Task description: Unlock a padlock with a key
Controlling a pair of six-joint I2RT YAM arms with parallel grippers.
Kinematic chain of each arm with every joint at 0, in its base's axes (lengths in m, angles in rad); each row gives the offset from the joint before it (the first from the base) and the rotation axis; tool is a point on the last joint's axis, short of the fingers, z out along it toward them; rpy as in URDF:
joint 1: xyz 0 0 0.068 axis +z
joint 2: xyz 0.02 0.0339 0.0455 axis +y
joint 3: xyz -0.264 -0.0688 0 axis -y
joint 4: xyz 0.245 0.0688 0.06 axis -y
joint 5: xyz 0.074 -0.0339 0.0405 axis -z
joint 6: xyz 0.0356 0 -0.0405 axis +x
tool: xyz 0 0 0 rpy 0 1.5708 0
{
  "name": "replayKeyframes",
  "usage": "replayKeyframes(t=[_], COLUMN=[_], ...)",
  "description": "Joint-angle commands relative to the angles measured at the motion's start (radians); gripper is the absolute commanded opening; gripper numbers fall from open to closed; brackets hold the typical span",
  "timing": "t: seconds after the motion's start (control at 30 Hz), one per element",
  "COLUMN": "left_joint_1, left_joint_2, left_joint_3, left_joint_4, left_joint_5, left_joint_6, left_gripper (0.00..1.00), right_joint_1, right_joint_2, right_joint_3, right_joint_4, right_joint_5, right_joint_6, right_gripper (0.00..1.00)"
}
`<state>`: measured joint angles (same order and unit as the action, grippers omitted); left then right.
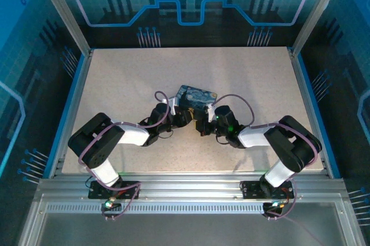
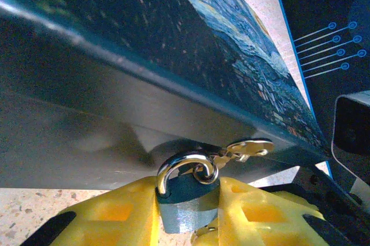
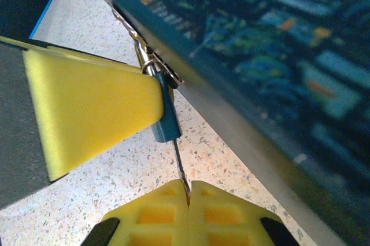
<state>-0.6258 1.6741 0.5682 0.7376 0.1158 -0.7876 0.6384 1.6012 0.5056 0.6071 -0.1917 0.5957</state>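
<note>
The padlock [image 2: 186,202], a small grey-blue body with a silver shackle, is pinched between my left gripper's [image 2: 186,214] yellow fingers [image 2: 115,214], just under the edge of the swirl-printed box [image 2: 219,37]. The shackle hangs from the box's metal clasp. In the right wrist view the thin dark key [image 3: 180,165] runs from the padlock's [image 3: 166,118] underside down into my right gripper [image 3: 189,193], which is shut on it. From above, both grippers meet in front of the box [image 1: 195,96]: left gripper [image 1: 186,117], right gripper [image 1: 206,124].
The box lies flat on the speckled table [image 1: 115,78], close above both grippers. My left gripper's yellow finger [image 3: 87,107] sits just left of the key's path. Metal frame rails [image 1: 185,185] run along the near edge.
</note>
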Motion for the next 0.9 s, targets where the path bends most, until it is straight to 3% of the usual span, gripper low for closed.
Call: replayKeyframes(t=[0.0,0.87], left_joint_1=[-0.011,-0.024], left_joint_2=[-0.034,-0.049], left_joint_3=[0.033,0.033], left_joint_4=[0.018,0.016], left_joint_5=[-0.004,-0.004], left_joint_6=[-0.006,-0.021], left_gripper=[0.29,0.29], right_joint_1=[-0.009,-0.014], right_joint_2=[-0.026,0.033], right_joint_3=[-0.012,-0.015], right_joint_4=[0.034,0.200], right_joint_5=[-0.010,0.011], right_joint_6=[0.006,0.041], right_gripper=[0.00,0.00])
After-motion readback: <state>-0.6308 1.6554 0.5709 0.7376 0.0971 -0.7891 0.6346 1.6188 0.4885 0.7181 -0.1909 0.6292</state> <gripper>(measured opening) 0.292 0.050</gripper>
